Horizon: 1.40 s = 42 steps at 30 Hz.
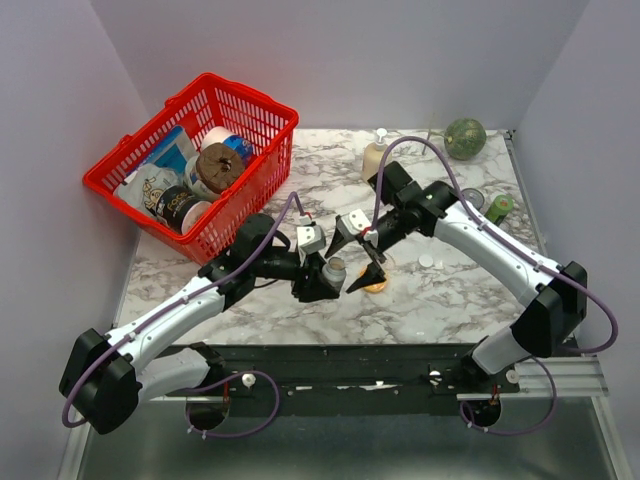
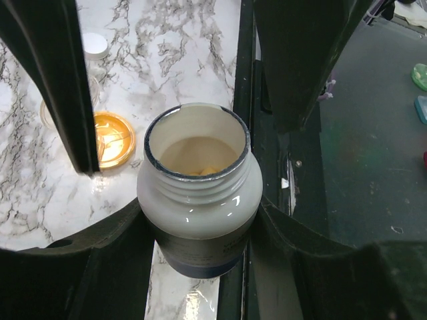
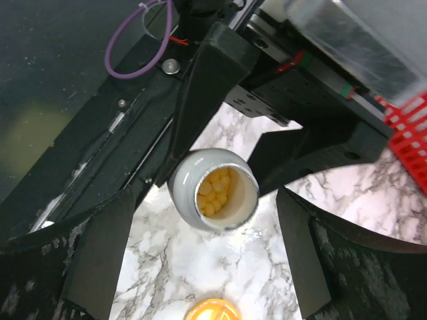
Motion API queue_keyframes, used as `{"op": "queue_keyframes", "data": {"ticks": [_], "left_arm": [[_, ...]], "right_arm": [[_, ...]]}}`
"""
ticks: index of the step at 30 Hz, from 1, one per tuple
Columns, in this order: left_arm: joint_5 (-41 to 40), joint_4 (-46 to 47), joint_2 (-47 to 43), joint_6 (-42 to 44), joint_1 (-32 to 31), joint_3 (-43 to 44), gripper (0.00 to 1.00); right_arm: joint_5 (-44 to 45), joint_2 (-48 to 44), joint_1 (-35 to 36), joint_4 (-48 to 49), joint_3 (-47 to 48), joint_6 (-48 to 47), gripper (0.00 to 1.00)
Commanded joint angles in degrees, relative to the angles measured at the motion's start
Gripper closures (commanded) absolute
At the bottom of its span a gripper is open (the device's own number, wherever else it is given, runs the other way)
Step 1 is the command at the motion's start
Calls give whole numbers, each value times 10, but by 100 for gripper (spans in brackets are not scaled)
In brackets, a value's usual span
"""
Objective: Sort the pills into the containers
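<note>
My left gripper (image 1: pixel 322 282) is shut on the small white pill bottle (image 1: pixel 334 270), holding it by its dark label band. In the left wrist view the bottle (image 2: pixel 197 193) sits uncapped between my jaws (image 2: pixel 200 267). The right wrist view looks into the bottle (image 3: pixel 183 183) and shows several pale orange pills (image 3: pixel 215 190) inside. My right gripper (image 1: pixel 368 277) is open and empty, just right of the bottle and above a shallow round orange-tinted dish (image 1: pixel 379 284). That dish shows too in the left wrist view (image 2: pixel 113 139) and the right wrist view (image 3: pixel 212 311). My right fingers (image 3: pixel 100 260) straddle the bottle.
A white cap (image 1: pixel 427 261) lies right of the dish. A beige pump bottle (image 1: pixel 375 155) and a green melon (image 1: pixel 465 137) stand at the back. A red basket (image 1: pixel 255 105) full of goods is at back left. A green item (image 1: pixel 498 207) lies at right.
</note>
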Motion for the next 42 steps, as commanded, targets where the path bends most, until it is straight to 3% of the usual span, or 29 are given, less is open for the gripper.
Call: {"op": "queue_keyframes", "data": {"ticks": [1,7,8,9,15,18,21,22,25,33,42], "left_arm": [[22,25,3,-2,-3,18,100],[19,29,-2,-3,-3,14,100],[19,29,-3,-3,-3,14,100],[17,28,-5,-4,-3,15,100],[-13,46,-30,-13,-3,3,100],[-60,63,-56,-19,-2,-11,98],[-90,98,-88,-31,-1,-35,79],[-92,107,-95,-42,-1,-42,65],[-93,136,-114,-61,-1,-64,40],[-104,140,-116,-66,-1,-65,34],[-106,144,-127,-66,-1,-78,20]], "right_arm": [[27,20,34,2,17,12,11],[44,38,45,-20,31,8,30],[45,40,45,-23,32,9,36],[49,41,46,-22,35,19,53],[61,27,46,-7,16,39,74],[63,7,45,18,-3,73,77],[61,-21,42,65,-27,124,79],[60,-27,39,77,-33,138,80],[60,-47,34,116,-44,180,80],[62,-55,31,191,-56,275,83],[46,-61,2,263,-64,367,84]]}}
